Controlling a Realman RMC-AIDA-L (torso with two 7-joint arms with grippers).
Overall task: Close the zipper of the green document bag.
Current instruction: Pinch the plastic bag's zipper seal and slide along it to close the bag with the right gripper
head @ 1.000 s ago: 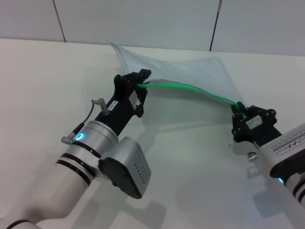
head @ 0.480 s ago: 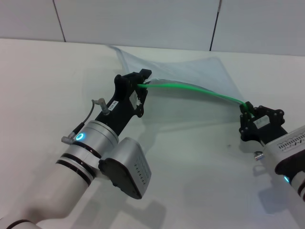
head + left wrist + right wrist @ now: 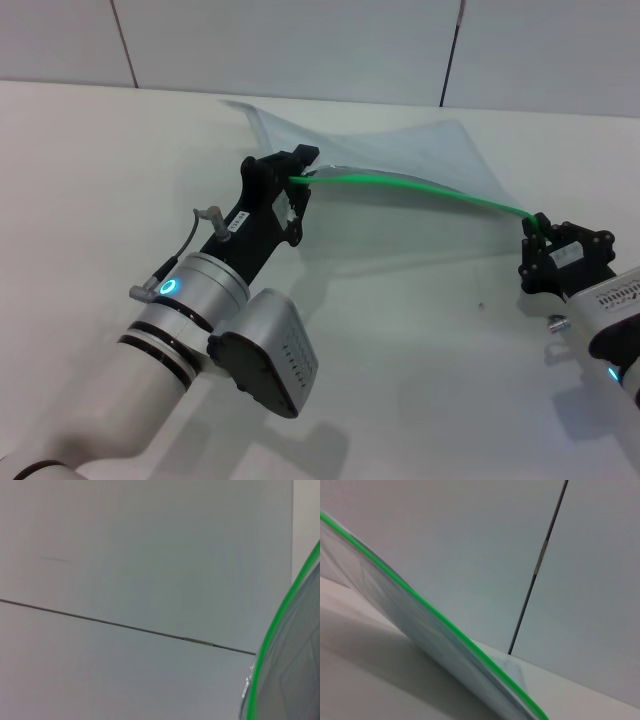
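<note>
The green document bag is a translucent pale sheet whose far part lies on the white table while its near edge is lifted. The zipper runs along that raised edge as a thin green strip, stretched almost straight between my two grippers. My left gripper is shut on the bag's left end of the strip. At the strip's right end my right gripper is shut on the zipper. The left wrist view shows the zipper curving past the bag. In the right wrist view the zipper edges the bag.
A pale panelled wall with dark seams rises behind the table's far edge. My left arm's grey forearm crosses the near left of the table. A small dark speck lies on the table near the right gripper.
My right gripper has slid rightward along the green strip, from mid-right towards the bag's right end, and the strip now hangs straighter. The left gripper has stayed put.
</note>
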